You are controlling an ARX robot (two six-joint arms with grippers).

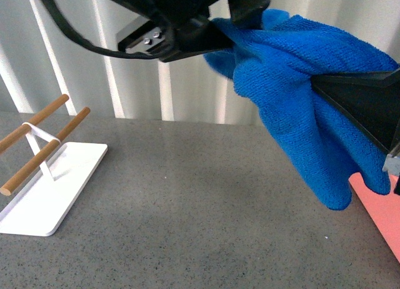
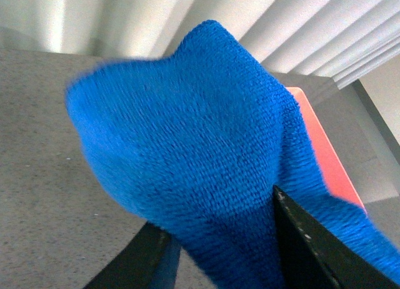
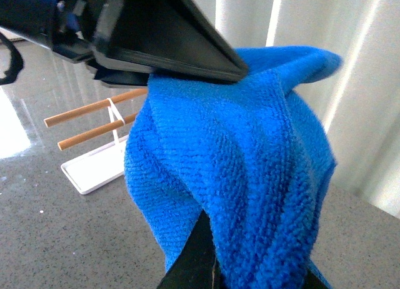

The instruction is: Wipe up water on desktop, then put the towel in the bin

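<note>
The bright blue towel (image 1: 294, 95) hangs in the air above the dark grey speckled desktop (image 1: 187, 201), bunched and held by my right gripper as the left lets go. My left gripper (image 1: 226, 37) is opening at the towel's upper edge from the top left. At the right, my right gripper (image 1: 316, 82) is shut on its middle. In the left wrist view the towel (image 2: 200, 145) fills the space between the jaws of the left gripper (image 2: 222, 258). In the right wrist view its folds (image 3: 250, 176) drape over the right gripper (image 3: 256, 270). The salmon-pink bin (image 1: 382, 209) shows at the lower right, below the towel's hanging end, and behind the cloth (image 2: 325, 151).
A flat white tray with two wooden rails (image 1: 53, 182) stands on the desktop at the left, also in the right wrist view (image 3: 100, 157). White ribbed curtains (image 1: 137, 82) run along the back. No water shows on the grey surface.
</note>
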